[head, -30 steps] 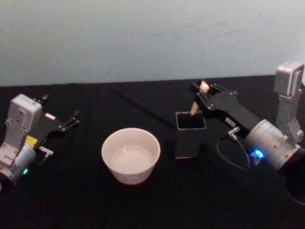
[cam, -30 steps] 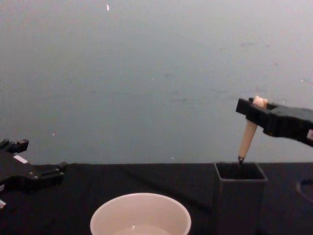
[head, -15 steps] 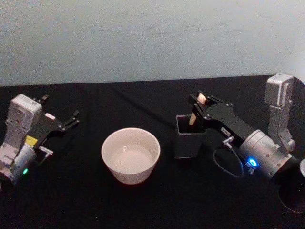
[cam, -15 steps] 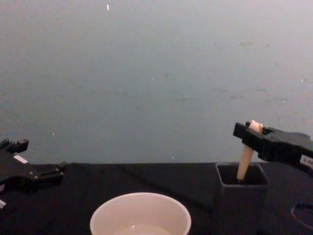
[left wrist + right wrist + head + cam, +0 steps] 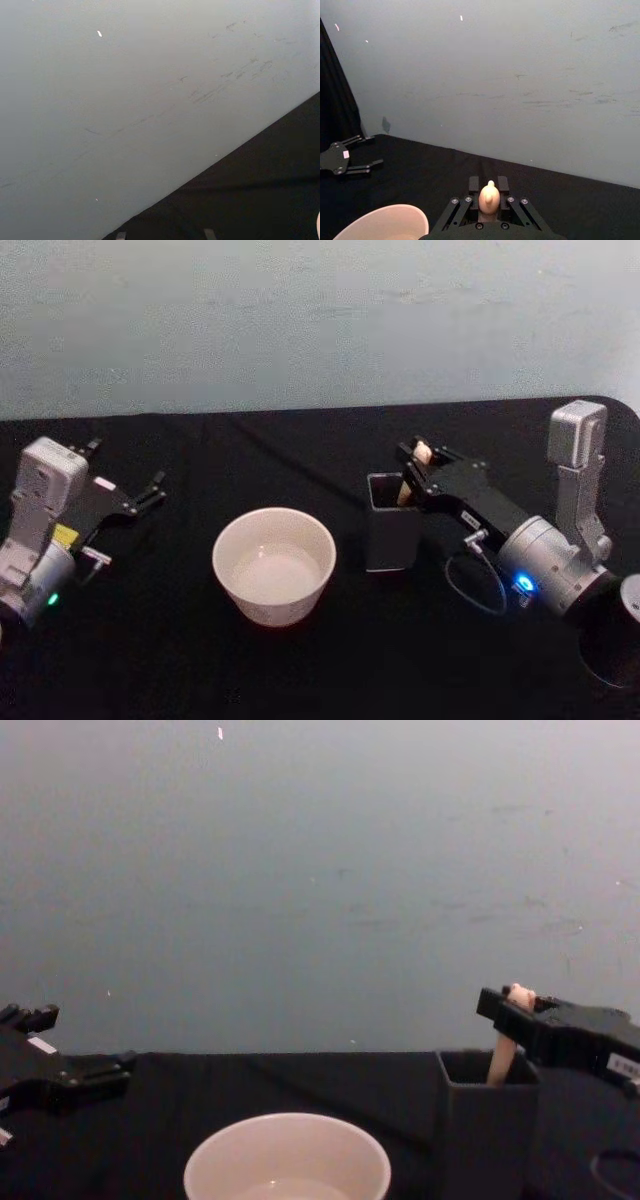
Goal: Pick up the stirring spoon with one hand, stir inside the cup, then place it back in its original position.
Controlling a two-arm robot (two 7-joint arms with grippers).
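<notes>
1. The desk (image 5: 150, 660), black-covered, carries everything; a pale wall stands behind it.
2. The right arm reaches in from the right side toward the middle of the desk. The left arm rests at the left edge, well apart from the work.
3. The cup (image 5: 274, 565), wide and cream-white, stands at the centre of the desk, between the two arms and to the left of the dark holder (image 5: 392, 530).
4. The dark holder, square-sided, stands just beside the cup on its right, directly under the tip of the right claw (image 5: 415, 462).
5. The right claw is closed on the stirring spoon (image 5: 503, 1055), gripping the knobby top of the pale handle; in the right wrist view the figurine tip sits pinched between the two fingers.
6. The left claw (image 5: 145, 492) stands spread apart with nothing in it, well to the left of the cup.
7. The stirring spoon stands nearly upright, leaning slightly, its long axis running down from the claw into the holder's mouth. The lower handle and bowl are hidden inside the holder, so whether the bowl touches the bottom cannot be told.
8. Governing relation: the spoon hangs straight below the right claw, inside the holder. Judged from this, release would leave it standing there.
</notes>
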